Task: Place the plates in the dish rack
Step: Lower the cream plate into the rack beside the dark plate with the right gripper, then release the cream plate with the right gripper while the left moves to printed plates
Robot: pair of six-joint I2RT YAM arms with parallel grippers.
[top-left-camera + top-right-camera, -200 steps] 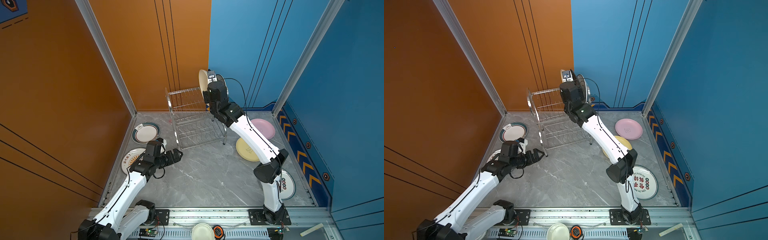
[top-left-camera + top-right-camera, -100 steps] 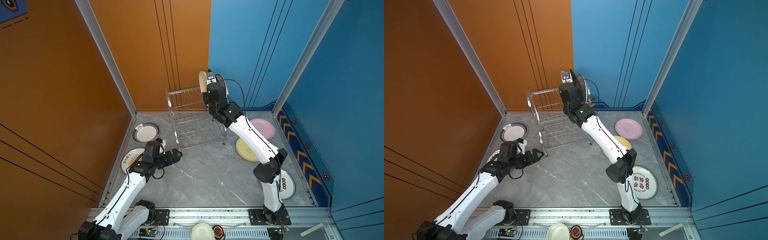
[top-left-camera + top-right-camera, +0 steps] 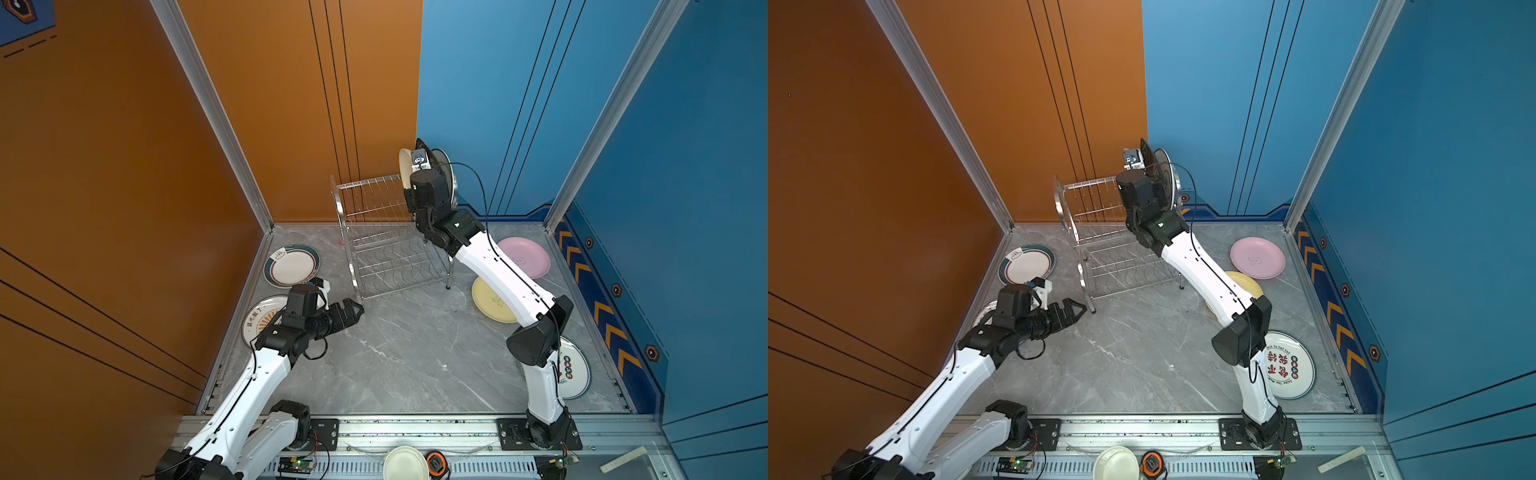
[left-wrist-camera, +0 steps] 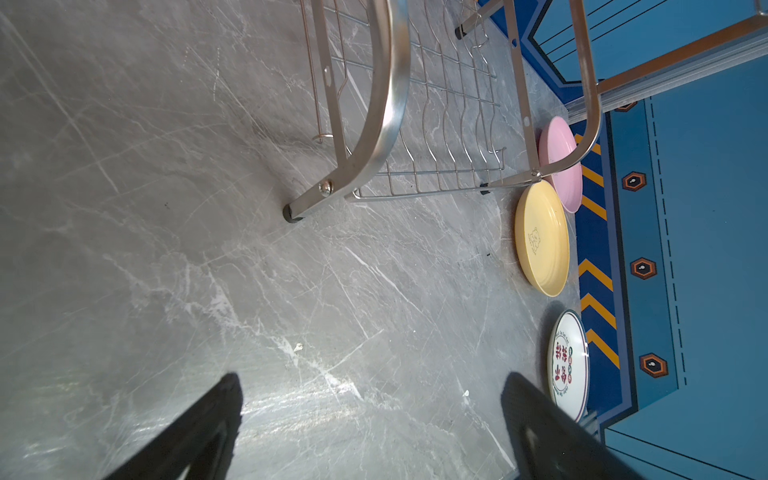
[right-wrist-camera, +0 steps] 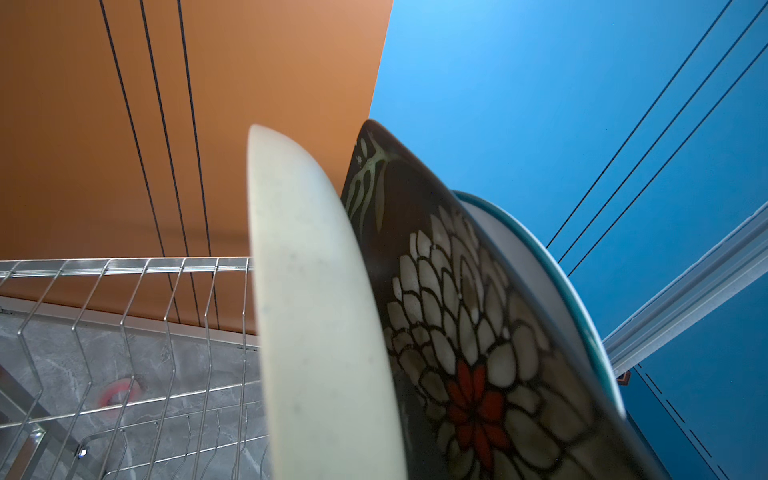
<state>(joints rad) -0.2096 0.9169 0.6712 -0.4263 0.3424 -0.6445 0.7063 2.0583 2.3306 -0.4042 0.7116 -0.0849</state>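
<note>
while the left gripper [image 3: 356, 309] hovers above the table [image 3: 395, 357] by the front foot of the dish rack [image 3: 374, 232], fingers [image 4: 199, 428] spread wide, the right gripper [image 3: 417, 176] pinches the rim of the cream plate [image 3: 404, 166], edge-up at the top tier, close against the black floral plate [image 5: 457, 311] with the teal-rimmed plate [image 5: 561, 291] behind. free slots run along its other side, bare table between the arms.

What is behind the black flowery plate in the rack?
A teal-rimmed white plate stands behind the black floral plate, on the blue wall's side. Only its edge shows; the rest is covered.
</note>
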